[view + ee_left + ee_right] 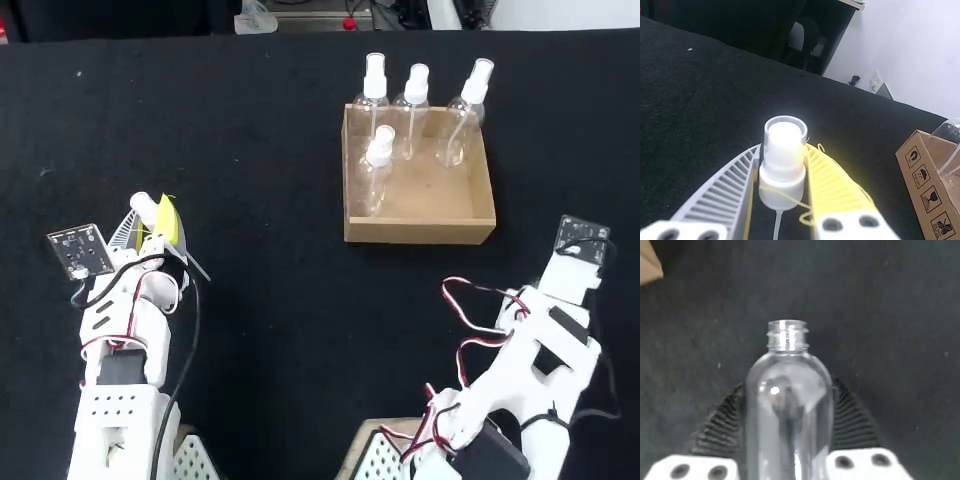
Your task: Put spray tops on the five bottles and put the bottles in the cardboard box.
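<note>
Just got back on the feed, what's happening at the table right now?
Four capped bottles stand in the cardboard box. The left hand is shut on a loose spray top. The right hand is shut on the fifth bottle, its neck open with no top. That last top is not yet on.

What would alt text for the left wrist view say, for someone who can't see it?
A white spray top is clamped in the robot's claw, between a grey finger and a yellow one, above a black table. A cardboard box stands nearby.
</note>
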Controlling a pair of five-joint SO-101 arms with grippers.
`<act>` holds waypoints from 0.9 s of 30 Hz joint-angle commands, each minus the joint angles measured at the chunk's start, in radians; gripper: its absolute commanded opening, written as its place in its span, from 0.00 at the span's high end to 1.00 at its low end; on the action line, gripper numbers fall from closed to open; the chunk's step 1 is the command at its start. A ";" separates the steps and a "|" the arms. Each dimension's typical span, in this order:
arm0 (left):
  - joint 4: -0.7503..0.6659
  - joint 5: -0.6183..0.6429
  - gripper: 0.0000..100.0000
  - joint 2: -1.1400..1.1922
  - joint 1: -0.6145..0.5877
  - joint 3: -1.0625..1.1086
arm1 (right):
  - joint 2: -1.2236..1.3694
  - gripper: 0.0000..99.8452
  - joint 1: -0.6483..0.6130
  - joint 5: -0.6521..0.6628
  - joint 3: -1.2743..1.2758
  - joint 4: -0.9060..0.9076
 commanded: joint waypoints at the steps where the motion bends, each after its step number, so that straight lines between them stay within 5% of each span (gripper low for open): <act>1: -0.025 0.000 0.97 -0.015 -0.004 -0.007 | -0.042 0.79 -0.015 0.000 -0.028 0.041; 10: -0.025 0.000 0.97 -0.015 -0.004 -0.007 | -0.044 0.89 -0.009 0.000 -0.077 0.074; 18: -0.025 0.000 0.97 -0.015 -0.005 -0.007 | -0.042 0.74 -0.017 -0.006 -0.326 0.431; 27: -0.025 0.000 0.97 -0.015 -0.007 -0.007 | -0.041 0.75 -0.012 -0.008 -0.367 0.486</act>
